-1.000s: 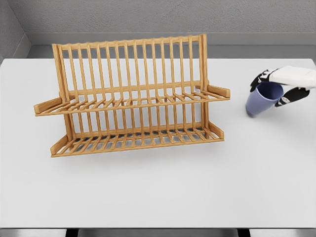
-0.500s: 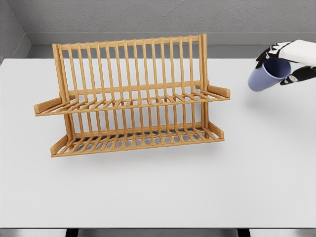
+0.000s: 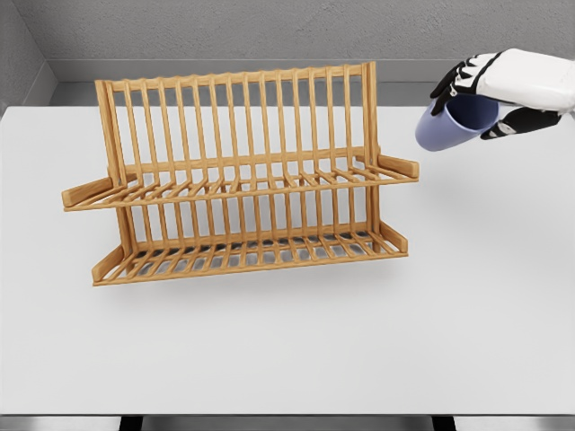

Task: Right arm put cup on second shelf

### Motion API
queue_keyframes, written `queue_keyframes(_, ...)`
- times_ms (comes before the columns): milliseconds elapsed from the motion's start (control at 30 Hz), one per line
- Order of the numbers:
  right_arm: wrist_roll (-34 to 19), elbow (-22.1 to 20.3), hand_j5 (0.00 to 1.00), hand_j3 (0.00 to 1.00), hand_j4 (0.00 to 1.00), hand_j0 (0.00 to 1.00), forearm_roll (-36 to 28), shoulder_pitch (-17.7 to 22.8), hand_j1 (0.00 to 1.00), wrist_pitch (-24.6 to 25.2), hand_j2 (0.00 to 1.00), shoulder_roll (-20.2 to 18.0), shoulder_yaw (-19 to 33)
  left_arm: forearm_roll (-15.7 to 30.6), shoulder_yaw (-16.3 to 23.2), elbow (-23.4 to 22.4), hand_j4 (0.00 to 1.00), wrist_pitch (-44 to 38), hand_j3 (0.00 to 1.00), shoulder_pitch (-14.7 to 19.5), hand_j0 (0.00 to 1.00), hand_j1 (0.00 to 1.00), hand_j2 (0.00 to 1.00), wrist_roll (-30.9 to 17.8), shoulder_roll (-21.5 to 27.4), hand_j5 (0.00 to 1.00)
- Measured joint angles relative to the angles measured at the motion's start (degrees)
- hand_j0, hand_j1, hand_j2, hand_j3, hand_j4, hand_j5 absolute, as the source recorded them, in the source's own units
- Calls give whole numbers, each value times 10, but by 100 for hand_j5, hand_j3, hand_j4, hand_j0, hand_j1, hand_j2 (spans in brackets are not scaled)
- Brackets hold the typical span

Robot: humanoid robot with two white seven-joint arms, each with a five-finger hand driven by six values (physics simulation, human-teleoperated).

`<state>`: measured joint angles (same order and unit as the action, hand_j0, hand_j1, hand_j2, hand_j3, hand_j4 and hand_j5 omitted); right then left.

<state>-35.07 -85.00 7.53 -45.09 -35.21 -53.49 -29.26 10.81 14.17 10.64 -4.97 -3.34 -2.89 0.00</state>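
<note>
Blue cup (image 3: pixel 449 126) held aloft in right hand (image 3: pixel 503 85), up and to the right of the wooden dish rack (image 3: pixel 238 175), clear of its top-right post and well above the table (image 3: pixel 287 350). Black fingers (image 3: pixel 454 79) wrapped over the rim end, thumb side underneath; cup tilted, base pointing down-left toward the rack. Left hand not in shot.

Cup: smooth, tapered cylinder, matte lavender-blue, prob. plastic or glazed ceramic. Judged light, rigid, a bit slippery on the wall; current hold near the rim looks OK but leaves it free to pivot, so a steady wrist needed. Better purchase lower around the body if regrasping.

Rack: pale orange-brown wood, two slatted tiers w/ tall upright dowels behind, side tabs sticking out at the upper tier (image 3: pixel 243 187). Gaps between slats are narrow rel. to the cup, so should sit across several slats; upright or mouth-down likely stablest. Lower tier (image 3: pixel 247 256) nearer the front edge. Table plain white, flat, no texture.
</note>
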Motion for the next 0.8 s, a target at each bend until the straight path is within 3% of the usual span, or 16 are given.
queue_keyframes(800, 0, -124, 63, 63, 63, 63, -2, -9, 63, 0, 63, 12, -10, 0, 0, 0, 100, 0, 100, 0, 100, 100, 100, 0, 0, 100)
